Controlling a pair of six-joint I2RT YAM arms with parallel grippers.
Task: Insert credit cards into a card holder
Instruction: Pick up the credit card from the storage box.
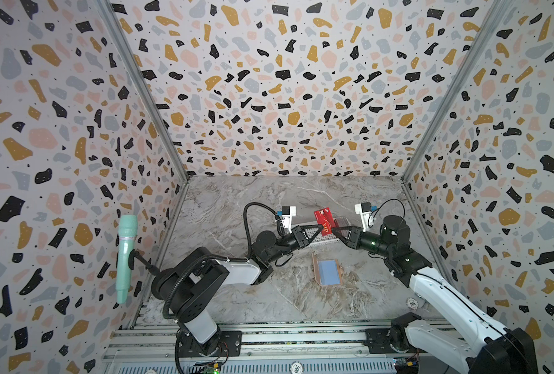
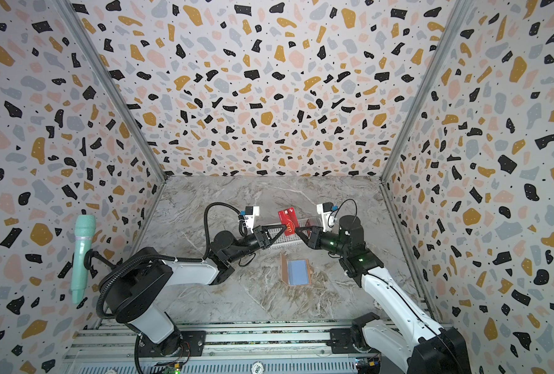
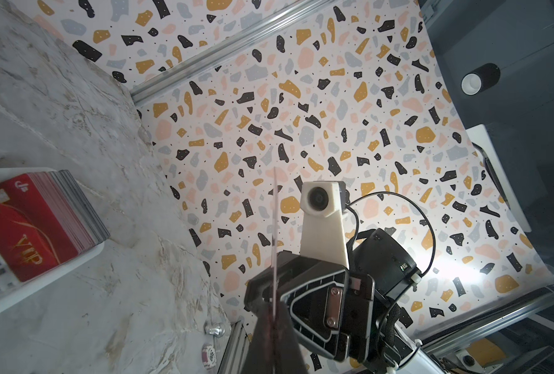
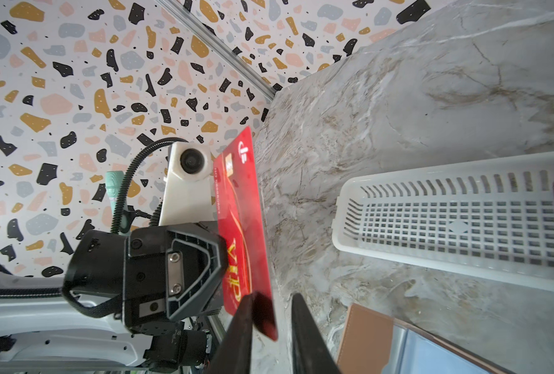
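Red plastic VIP credit card [image 1: 323, 220]: edge-clamped in left gripper [image 1: 320, 228], right gripper [image 1: 333, 230] parted; shallow hold, may pivot; tan leather card holder [image 1: 329, 272], six o'clock.

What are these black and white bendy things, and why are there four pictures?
They are two robot arms, the left arm and the right arm. Two pictures look down from above; the other two come from little cameras on the arms' wrists. On the marble table lie an open card holder and a white basket holding a stack of red cards. In the air, the left arm's jaws pinch one red card. The right arm's jaws stand apart around its corner.
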